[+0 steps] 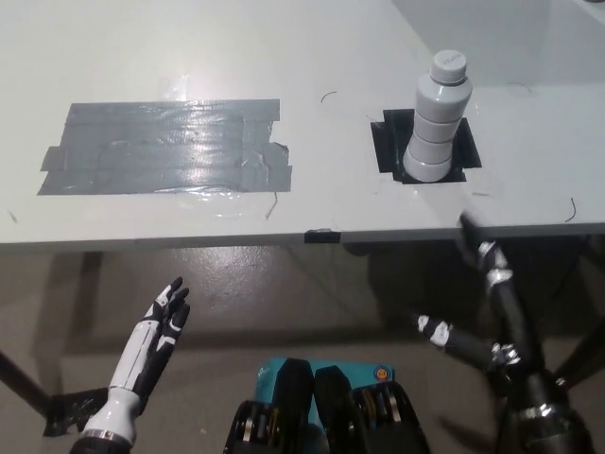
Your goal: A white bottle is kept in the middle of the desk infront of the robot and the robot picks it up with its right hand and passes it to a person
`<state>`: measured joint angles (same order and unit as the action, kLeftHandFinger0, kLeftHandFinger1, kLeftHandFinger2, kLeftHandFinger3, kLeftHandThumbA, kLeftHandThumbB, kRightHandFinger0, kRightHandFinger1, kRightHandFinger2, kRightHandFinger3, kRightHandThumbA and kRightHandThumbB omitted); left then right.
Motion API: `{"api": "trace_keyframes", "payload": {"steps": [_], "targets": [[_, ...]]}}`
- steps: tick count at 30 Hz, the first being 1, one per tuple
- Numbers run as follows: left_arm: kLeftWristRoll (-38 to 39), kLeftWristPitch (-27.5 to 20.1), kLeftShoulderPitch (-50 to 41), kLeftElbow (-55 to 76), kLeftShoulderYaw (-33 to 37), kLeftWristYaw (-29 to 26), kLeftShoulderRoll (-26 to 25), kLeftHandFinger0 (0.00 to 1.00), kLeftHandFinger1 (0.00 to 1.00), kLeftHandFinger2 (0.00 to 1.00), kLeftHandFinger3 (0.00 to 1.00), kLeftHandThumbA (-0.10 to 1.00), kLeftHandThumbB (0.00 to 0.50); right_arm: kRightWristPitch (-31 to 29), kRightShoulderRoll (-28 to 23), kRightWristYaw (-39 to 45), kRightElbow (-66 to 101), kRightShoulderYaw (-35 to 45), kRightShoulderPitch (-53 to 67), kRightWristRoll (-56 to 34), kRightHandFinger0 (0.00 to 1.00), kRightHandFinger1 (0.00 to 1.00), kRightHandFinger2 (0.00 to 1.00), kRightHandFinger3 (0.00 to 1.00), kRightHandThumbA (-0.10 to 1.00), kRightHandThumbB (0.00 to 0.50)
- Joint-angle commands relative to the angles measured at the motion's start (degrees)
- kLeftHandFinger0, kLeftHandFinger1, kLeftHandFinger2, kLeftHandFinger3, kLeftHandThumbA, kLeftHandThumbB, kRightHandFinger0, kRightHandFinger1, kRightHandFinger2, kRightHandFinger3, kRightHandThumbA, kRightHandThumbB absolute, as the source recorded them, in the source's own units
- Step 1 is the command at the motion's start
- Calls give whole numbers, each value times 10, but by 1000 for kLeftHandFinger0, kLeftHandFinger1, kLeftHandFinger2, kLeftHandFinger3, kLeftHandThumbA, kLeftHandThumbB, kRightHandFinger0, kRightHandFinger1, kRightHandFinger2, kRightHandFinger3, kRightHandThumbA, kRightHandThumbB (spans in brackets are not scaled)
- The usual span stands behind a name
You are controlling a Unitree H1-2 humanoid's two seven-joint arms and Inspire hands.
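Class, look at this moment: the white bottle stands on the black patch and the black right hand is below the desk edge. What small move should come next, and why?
Probably raise the right hand above the desk edge and forward toward the white bottle. The bottle stands upright and untouched on the black patch, while the hand's open fingers are short of it, holding nothing. The left hand rests low at the side.

A grey desk (189,57) is spreading across the upper half, with a broad patch of grey tape (165,147) lying on its left part and a black tape square (389,142) sitting toward the right; brownish floor (284,293) is showing below
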<state>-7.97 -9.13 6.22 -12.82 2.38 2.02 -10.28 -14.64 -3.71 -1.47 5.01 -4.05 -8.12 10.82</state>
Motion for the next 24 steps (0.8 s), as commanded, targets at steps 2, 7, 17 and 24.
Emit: {"api": "trace_keyframes", "payload": {"steps": [2, 7, 17, 24], "targets": [[-7, -31, -4, 7, -1, -12, 2, 1000, 1000, 1000, 1000, 964, 131, 63, -6, -18, 25, 47, -94, -12, 1000, 1000, 1000, 1000, 946, 260], [-9, -25, -4, 16, -2, -9, 0, 1000, 1000, 1000, 1000, 972, 118, 136, -17, -11, -71, 81, -190, -35, 1000, 1000, 1000, 1000, 1000, 331], [-2, -22, 2, 18, -6, -8, 4, 1000, 1000, 1000, 1000, 943, 118, 120, -22, -31, -326, 130, -345, -78, 1000, 1000, 1000, 1000, 963, 372], [-5, -19, 5, 21, -5, -7, 3, 1000, 1000, 1000, 1000, 953, 118, 106, -24, -46, -504, 133, -423, -79, 1000, 1000, 1000, 1000, 1000, 431]]}}
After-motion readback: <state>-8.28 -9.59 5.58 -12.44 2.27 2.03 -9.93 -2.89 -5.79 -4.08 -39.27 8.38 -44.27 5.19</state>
